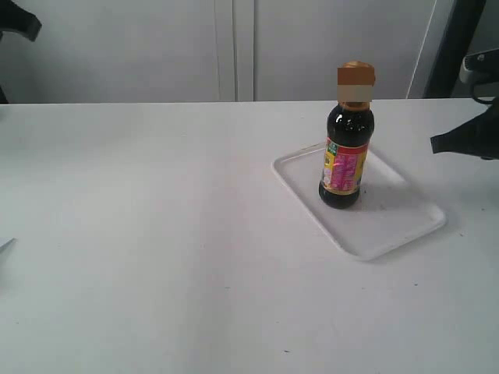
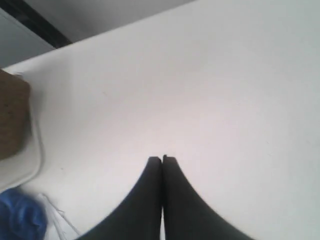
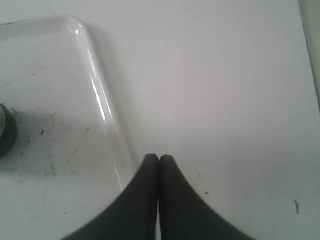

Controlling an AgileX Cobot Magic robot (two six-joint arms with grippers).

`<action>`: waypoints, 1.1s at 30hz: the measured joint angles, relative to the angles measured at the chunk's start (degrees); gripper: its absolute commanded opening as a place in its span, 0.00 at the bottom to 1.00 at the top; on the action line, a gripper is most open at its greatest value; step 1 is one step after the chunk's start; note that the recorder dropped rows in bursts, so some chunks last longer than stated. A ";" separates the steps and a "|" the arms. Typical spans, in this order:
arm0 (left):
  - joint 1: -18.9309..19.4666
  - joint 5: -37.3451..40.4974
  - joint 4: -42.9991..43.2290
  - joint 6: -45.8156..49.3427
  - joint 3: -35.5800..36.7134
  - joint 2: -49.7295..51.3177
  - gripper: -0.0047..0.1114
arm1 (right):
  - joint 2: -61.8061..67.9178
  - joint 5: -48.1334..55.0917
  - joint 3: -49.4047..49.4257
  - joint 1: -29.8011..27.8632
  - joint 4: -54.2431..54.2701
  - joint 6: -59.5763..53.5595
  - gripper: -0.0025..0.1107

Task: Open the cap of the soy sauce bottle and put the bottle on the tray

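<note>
Looking at this one, the soy sauce bottle (image 1: 345,156) is standing upright on the tray (image 1: 405,226), roughly in the tray's middle and a bit toward its far-left part. Nothing is holding it; it just sits on its own base, so I'd say the placing part looks done. The cap (image 1: 356,82) is up top, but it's blurry in the exterior view, so I honestly can't tell if it's flipped open or not.

The right gripper (image 3: 159,159) has its two black fingers pressed flat together with nothing between them. It hangs over the bare table (image 1: 156,234) just beside the tray's rim, and its wrist view only catches the bottle's dark base at the picture's edge. In the exterior view it sits off to the right of the bottle, clearly apart from it. My guess is it's still drawing away so it can't knock the bottle over.

The left gripper (image 2: 162,160) is also pinched closed on nothing, over plain table well away on the left side, nowhere near the tray. Its wrist view shows some brown and blue stuff at the edge, too blurry to name.

So the bottle sits between the two arms, closer to the right one, touched by neither.
</note>
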 measured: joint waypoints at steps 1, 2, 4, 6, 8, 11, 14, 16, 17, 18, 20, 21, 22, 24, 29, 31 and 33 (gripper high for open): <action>0.00 0.99 -2.12 1.56 0.00 0.00 0.04 | -0.70 0.81 0.00 0.00 -0.25 -0.45 0.02; 0.00 2.01 -3.70 2.73 0.00 0.00 0.04 | -1.48 1.97 -0.12 0.00 -0.56 -0.81 0.02; 0.00 4.12 -5.51 4.41 0.00 -0.14 0.04 | -2.95 4.70 -0.84 0.00 -0.66 -0.91 0.02; 0.00 6.14 -6.30 5.17 0.00 -0.28 0.04 | -4.14 8.08 -1.76 0.00 -0.70 -0.91 0.02; 0.00 7.04 -6.49 5.58 0.37 -0.89 0.04 | -5.31 11.71 -2.89 0.00 -0.70 -0.91 0.02; 0.00 7.04 -7.45 6.17 1.45 -2.70 0.04 | -6.98 16.24 -4.25 0.10 -0.02 -1.02 0.02; 0.00 6.12 -7.86 6.63 3.06 -5.14 0.04 | -9.10 20.14 -5.67 1.06 0.57 -1.02 0.02; 0.00 5.29 -8.17 6.63 4.40 -6.71 0.04 | -10.54 22.43 -6.22 2.22 0.57 -1.02 0.02; 0.00 4.87 -8.66 6.63 5.29 -7.57 0.04 | -11.32 23.23 -6.44 3.01 0.67 -1.02 0.02; 0.00 4.45 -9.11 6.63 6.23 -8.37 0.04 | -12.06 23.94 -6.58 3.77 0.81 -1.02 0.02; 0.00 3.23 -10.14 6.63 8.04 -9.71 0.04 | -13.25 25.15 -6.79 5.30 0.94 -1.13 0.02; 0.00 2.38 -10.57 6.63 9.15 -10.45 0.04 | -13.87 25.68 -6.79 5.91 1.04 -1.13 0.02; 0.00 1.79 -10.80 7.03 10.09 -11.21 0.04 | -14.48 26.11 -6.79 6.37 1.04 -1.13 0.02; 0.00 0.40 -11.20 7.03 12.47 -12.73 0.04 | -15.75 27.10 -6.79 7.14 1.04 -1.13 0.02; 0.00 -4.66 -12.05 6.63 21.37 -18.59 0.04 | -20.42 29.24 -6.79 7.92 1.04 -1.25 0.02; 0.00 -6.78 -12.88 6.63 25.58 -21.99 0.04 | -23.20 29.20 -6.18 8.02 1.04 -1.25 0.02; 0.00 -9.63 -13.64 6.63 30.33 -26.06 0.04 | -27.48 27.46 -3.89 8.02 1.04 -1.25 0.02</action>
